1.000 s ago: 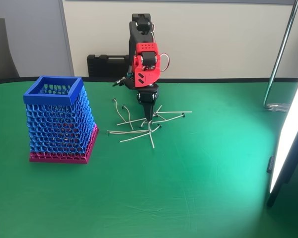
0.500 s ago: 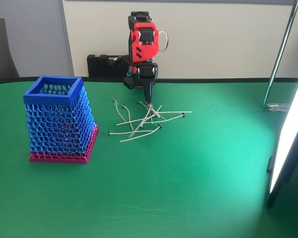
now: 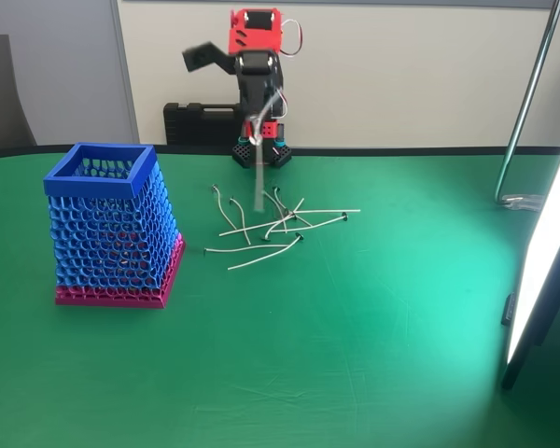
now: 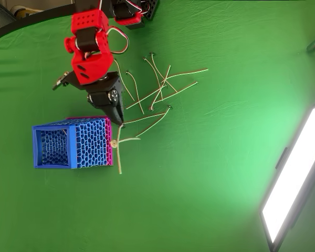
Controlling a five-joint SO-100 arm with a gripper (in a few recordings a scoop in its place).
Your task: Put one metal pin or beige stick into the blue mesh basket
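The blue mesh basket (image 3: pixel 112 229) with its pink base band stands on the green table at the left in the fixed view; the overhead view has the basket (image 4: pixel 73 146) at lower left. My red and black gripper (image 3: pixel 258 131) hangs in the air above the pile, shut, with two crossed beige sticks dangling from it, blurred. From overhead, the gripper (image 4: pixel 119 124) points down just right of the basket, the held sticks (image 4: pixel 118 155) showing below its tip. Several other sticks (image 3: pixel 275 229) lie crossed on the cloth, also seen as a loose pile of sticks (image 4: pixel 160 89).
A black case (image 3: pixel 201 121) sits against the back wall behind the arm. A bright light panel (image 3: pixel 541 261) leans at the right edge, and a metal pole (image 3: pixel 527 103) rises at the back right. Open green cloth lies in front of the basket.
The gripper has risen from the pile with two sticks hanging from it, and the arm has swung slightly left. The remaining sticks shifted a little.
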